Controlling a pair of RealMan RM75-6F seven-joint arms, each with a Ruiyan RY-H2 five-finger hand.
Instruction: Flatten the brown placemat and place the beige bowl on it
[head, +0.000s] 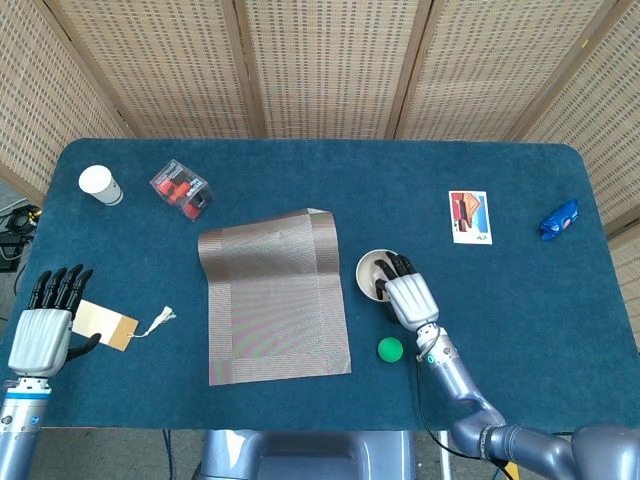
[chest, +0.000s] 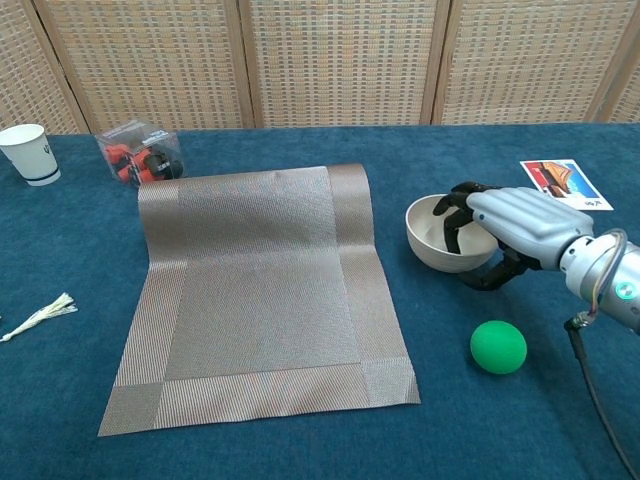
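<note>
Beige bowl (chest: 440, 240) upright on the blue worktop (chest: 560, 400), just right of the brown placemat (chest: 260, 290) with its far end curled over, right robot hand (chest: 510, 225) gripping its rim, fingers curled inside, left robot hand (head: 40, 335) open, holding nothing.

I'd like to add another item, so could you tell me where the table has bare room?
Bare cloth lies between the picture card and blue object, and along the far edge. Crowded around the beige bowl, right hand and green ball.
</note>
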